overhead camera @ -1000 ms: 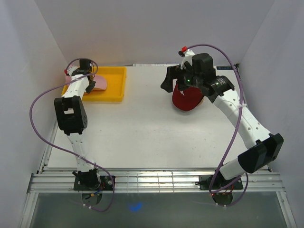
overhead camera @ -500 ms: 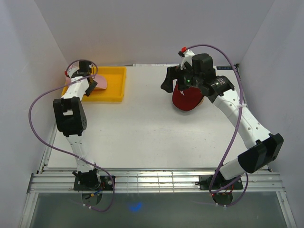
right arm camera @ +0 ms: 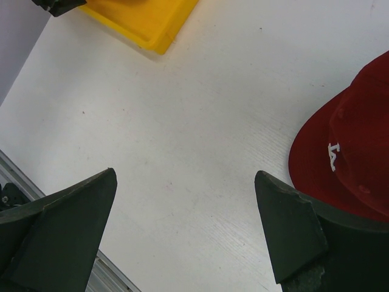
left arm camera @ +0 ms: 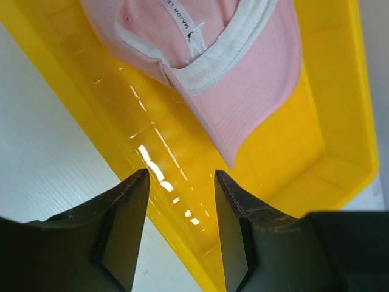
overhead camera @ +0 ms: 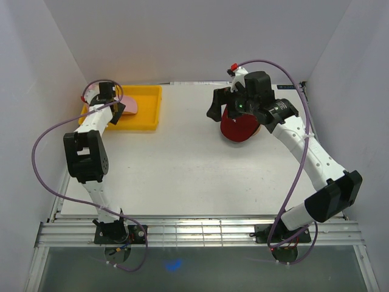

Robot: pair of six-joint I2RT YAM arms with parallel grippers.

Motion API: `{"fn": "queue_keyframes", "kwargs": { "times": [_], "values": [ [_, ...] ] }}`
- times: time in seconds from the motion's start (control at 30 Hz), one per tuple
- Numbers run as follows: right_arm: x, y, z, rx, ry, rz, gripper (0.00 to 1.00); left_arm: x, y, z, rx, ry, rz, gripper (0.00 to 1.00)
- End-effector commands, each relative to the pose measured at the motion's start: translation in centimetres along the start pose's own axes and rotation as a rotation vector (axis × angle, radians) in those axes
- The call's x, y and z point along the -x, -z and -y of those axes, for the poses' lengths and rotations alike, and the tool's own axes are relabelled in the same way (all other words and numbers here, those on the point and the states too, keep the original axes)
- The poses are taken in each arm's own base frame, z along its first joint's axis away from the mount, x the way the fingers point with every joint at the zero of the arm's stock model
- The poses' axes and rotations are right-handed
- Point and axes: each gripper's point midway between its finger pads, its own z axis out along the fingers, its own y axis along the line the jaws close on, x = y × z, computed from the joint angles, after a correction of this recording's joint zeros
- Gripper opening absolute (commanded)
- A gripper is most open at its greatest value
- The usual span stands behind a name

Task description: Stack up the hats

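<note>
While I am working across the scene from the left, I am seeing the left gripper [left arm camera: 181, 174] hanging low over the edge of the yellow tray [left arm camera: 331, 103]. Its two fingers are standing partly apart, with nothing between them but bare tray floor and wall. The pink hat [left arm camera: 243, 73] is lying inside that tray, underside up (the white sweatband and a small label are showing). The tip of its brim is pointing toward the gap between the fingers, just ahead of them and touching neither. I am judging this to be the pick-up step for the pink hat. The next move is calling for a short advance so that the brim edge is sliding between the fingers, then a firm close, with care that neither finger is catching on the tray wall. Moving across the white table [right arm camera: 200, 109] to the right, the right gripper [right arm camera: 185, 176] is hovering with its fingers spread very wide, holding nothing. The dark red hat [right arm camera: 352, 152] is sitting crown up, well apart from the tray, just beside the finger on the right of the wrist view and outside the gap. I am reading it as the base where the pink hat is going to land.
</note>
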Motion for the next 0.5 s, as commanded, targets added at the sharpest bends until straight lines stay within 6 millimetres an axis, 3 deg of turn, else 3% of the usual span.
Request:
{"fn": "queue_keyframes", "kwargs": {
  "times": [0.0,0.13,0.47],
  "values": [
    [1.3,0.7,-0.2,-0.001,0.034,0.057,1.00,2.9,4.1,3.0,-0.141,0.067,0.067,0.57],
    [1.4,0.7,-0.3,0.005,0.032,0.064,1.00,3.0,4.4,3.1,-0.151,0.069,0.071,0.57],
    [1.1,0.1,0.0,0.002,0.037,0.048,1.00,1.0,0.1,1.6,-0.029,0.080,0.034,0.56]
  ]
}}
